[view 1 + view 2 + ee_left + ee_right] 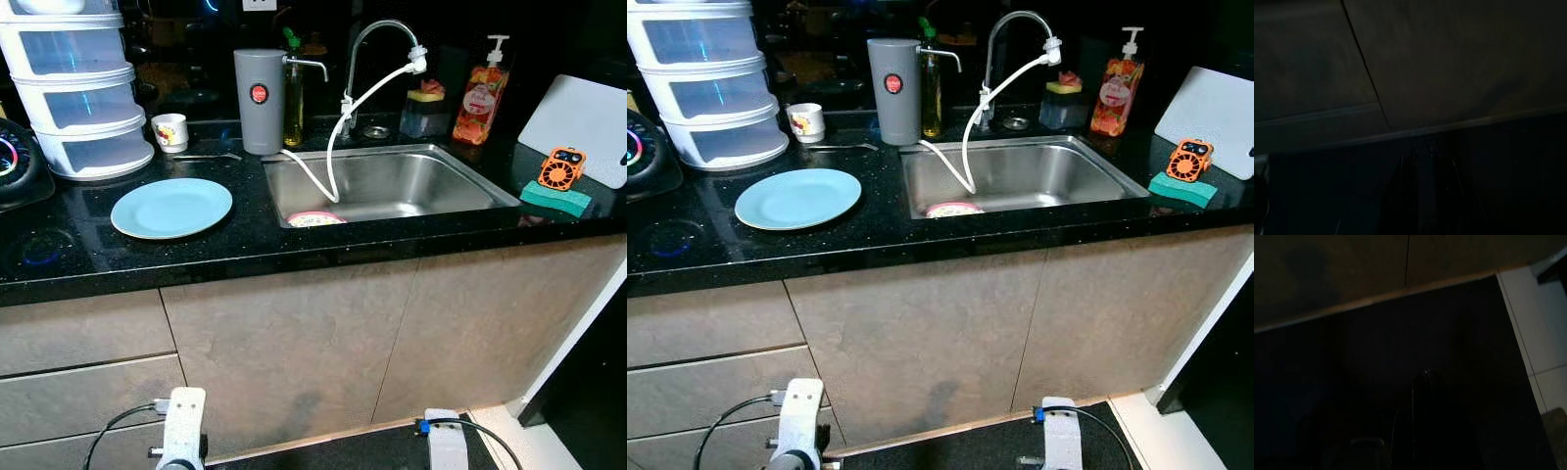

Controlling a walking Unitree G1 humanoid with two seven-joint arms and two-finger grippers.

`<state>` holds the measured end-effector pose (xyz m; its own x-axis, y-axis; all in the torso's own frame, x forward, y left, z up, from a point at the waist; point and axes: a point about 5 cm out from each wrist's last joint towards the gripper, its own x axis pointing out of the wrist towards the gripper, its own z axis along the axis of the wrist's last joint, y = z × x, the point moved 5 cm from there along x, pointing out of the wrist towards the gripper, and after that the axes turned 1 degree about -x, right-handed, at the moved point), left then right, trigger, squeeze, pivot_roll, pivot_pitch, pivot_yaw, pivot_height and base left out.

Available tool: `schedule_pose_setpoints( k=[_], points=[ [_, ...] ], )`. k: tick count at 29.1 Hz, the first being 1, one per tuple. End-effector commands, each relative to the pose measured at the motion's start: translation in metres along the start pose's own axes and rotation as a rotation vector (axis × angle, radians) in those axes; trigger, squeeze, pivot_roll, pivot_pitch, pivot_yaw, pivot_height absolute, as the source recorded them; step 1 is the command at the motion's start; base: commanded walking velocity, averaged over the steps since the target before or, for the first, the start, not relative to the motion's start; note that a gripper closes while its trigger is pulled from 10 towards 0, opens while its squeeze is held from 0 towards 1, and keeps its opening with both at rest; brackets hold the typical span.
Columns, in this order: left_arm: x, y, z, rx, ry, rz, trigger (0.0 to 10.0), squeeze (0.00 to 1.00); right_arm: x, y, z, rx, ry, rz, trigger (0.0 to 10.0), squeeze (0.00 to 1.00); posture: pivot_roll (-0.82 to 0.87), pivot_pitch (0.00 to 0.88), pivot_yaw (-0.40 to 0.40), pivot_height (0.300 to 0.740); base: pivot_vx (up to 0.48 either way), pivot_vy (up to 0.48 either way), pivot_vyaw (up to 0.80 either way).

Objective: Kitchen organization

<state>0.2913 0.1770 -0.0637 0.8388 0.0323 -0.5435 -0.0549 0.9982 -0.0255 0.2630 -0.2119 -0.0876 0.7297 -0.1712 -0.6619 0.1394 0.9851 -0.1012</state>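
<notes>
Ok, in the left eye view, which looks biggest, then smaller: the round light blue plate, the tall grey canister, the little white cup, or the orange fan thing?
1. Round light blue plate
2. Tall grey canister
3. Little white cup and small orange fan: these look alike, so no ranking.

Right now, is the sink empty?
No. A pink-rimmed dish lies at the sink's front edge, and a white hose hangs in.

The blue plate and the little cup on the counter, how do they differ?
The blue plate is wide, flat and plain light blue; the little cup is small, upright and white with a red print. The plate lies near the front of the black counter; the cup stands further back, beside the stacked white drawers. Both rest on the counter, to the left of the sink, and neither touches the other.
</notes>
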Motion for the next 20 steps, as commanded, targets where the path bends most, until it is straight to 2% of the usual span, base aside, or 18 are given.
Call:
schedule_pose_setpoints(
  k=[1,2,5,6,7,10,15,17,20],
  points=[
    [0.0,-0.008,0.007,0.016,-0.037,-0.033,10.0,0.0,0.002,0.001,0.015,0.018,-0.055,0.011,10.0,0.0,-0.05,0.023,-0.01,0.74,0.0,0.0,0.0],
    [0.0,-0.009,0.012,0.044,-0.068,-0.052,10.0,0.0,0.002,0.01,0.027,0.005,-0.103,0.058,10.0,0.0,-0.06,0.024,-0.011,0.74,0.0,0.0,0.0],
    [-0.001,-0.009,0.016,0.062,-0.089,-0.063,10.0,0.0,0.002,0.017,0.035,-0.007,-0.14,0.098,10.0,0.0,-0.06,0.022,-0.009,0.74,0.0,0.0,0.0],
    [-0.005,-0.007,0.028,0.103,-0.165,-0.068,10.0,0.0,0.001,0.024,0.042,-0.01,-0.165,0.136,10.0,0.0,-0.06,0.022,-0.005,0.74,0.0,0.0,0.0],
    [-0.009,-0.002,0.041,0.108,-0.24,-0.046,10.0,0.0,0.0,0.027,0.048,0.002,-0.184,0.164,10.0,0.0,-0.06,0.026,0.0,0.74,0.0,0.0,0.0],
    [-0.017,0.001,0.059,0.105,-0.327,-0.034,10.0,0.0,-0.002,0.029,0.057,0.017,-0.212,0.187,10.0,0.0,-0.07,0.042,0.014,0.74,0.0,0.0,0.0],
    [-0.029,-0.009,0.078,0.174,-0.416,-0.088,10.0,0.0,-0.013,0.028,0.086,0.088,-0.332,0.213,10.0,0.0,-0.07,0.04,0.01,0.74,0.0,0.0,0.0],
    [-0.042,-0.009,0.102,0.129,-0.509,-0.072,10.0,0.0,-0.026,0.03,0.111,0.089,-0.431,0.249,10.0,0.0,-0.07,0.037,0.008,0.74,0.0,0.0,0.0],
    [-0.049,-0.01,0.111,0.094,-0.556,-0.072,10.0,0.0,-0.033,0.032,0.122,0.078,-0.481,0.264,10.0,0.0,-0.06,0.035,0.007,0.74,0.0,0.0,0.0]
  ],
)
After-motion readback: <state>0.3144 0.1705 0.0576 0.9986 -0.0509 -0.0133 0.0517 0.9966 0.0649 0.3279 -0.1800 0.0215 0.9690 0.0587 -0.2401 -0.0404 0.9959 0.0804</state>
